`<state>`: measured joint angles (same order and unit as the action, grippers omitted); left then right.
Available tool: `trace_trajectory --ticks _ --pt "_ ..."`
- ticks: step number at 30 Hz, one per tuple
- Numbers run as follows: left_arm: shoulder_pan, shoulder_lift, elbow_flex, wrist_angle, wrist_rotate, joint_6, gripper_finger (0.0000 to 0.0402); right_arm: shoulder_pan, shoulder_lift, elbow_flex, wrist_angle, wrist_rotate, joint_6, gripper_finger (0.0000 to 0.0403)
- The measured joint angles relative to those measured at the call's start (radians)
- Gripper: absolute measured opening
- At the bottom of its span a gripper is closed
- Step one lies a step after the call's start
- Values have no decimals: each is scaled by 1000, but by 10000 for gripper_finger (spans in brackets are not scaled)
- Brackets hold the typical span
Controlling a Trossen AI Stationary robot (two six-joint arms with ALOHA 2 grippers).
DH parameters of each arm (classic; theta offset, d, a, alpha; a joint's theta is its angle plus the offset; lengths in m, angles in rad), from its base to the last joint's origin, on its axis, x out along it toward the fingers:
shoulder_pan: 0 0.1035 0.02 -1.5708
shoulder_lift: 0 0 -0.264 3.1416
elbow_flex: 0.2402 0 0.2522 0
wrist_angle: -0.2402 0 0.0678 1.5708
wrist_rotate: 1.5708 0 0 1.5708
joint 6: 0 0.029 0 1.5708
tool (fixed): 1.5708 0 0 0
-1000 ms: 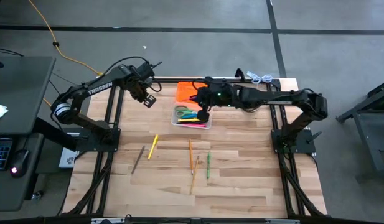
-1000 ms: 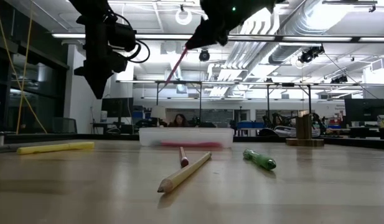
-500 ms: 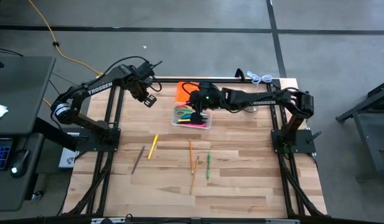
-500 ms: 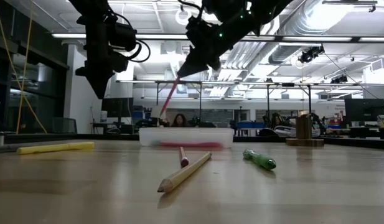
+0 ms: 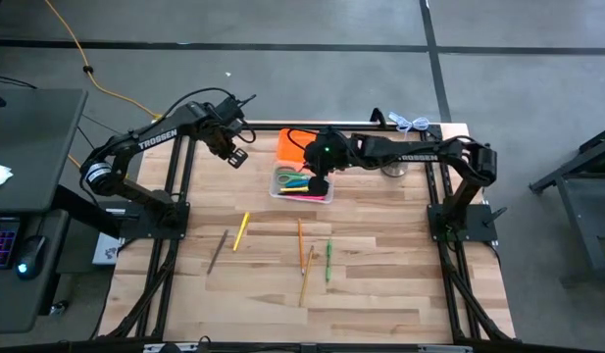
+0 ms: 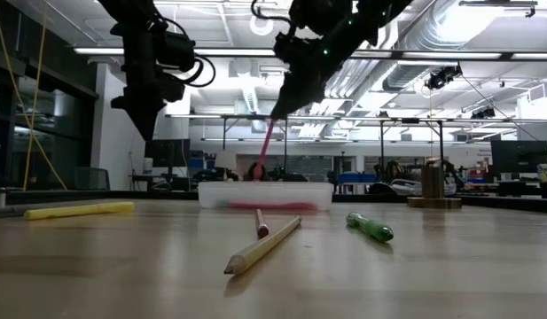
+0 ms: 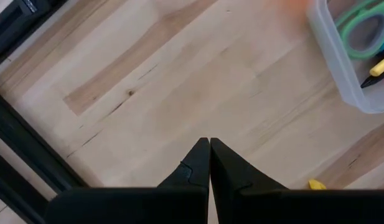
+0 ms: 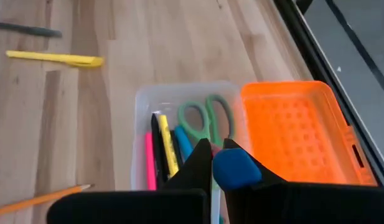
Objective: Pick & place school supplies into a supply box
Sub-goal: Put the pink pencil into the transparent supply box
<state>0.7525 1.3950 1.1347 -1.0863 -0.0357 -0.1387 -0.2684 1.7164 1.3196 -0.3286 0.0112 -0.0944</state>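
Observation:
The clear supply box (image 5: 302,185) with its orange lid (image 5: 295,144) open stands at the table's far middle. Inside lie green-handled scissors (image 8: 207,117), a pink marker, a yellow one and a blue one. My right gripper (image 5: 320,182) hangs over the box, shut on a pink pen (image 6: 265,149). Left of the box, my left gripper (image 5: 233,157) hovers shut above bare wood with nothing in it (image 7: 209,147). A yellow marker (image 5: 240,230), a dark pencil (image 5: 217,250), an orange pencil (image 5: 300,243), a wooden pencil (image 5: 306,276) and a green pen (image 5: 327,261) lie flat on the table. My right gripper pinches the pink pen between its two fingers at the pen's upper end, where a blue tip (image 8: 236,169) shows between the fingers. The fingers slant down from the table's right. The pen hangs steeply below them, lifted clear, its lower end (image 6: 256,171) just above the box's rim.
A silvery metal object (image 5: 392,169) stands right of the box under my right arm. Black frame rails run along the table's left and right sides. Bare wood lies between the box and the loose supplies and toward the near edge.
My right gripper has sunk toward the box and tipped further downward. The pink pen in it has swung from a shallow slant to a steep one, and its lower end has dropped close to the box's rim.

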Motion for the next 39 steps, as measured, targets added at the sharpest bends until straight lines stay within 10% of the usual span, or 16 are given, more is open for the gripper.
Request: trace_trajectory --ticks 18,32,39 --pt "0 0 0 13 11 -8 37 0 -3 245 -353 10 -153 0" --pt "-8 0 0 199 365 -23 37 2 -3 245 -416 -6 -159 0" --pt "-68 1 0 289 370 -16 37 2 -3 245 -477 -7 -156 0"
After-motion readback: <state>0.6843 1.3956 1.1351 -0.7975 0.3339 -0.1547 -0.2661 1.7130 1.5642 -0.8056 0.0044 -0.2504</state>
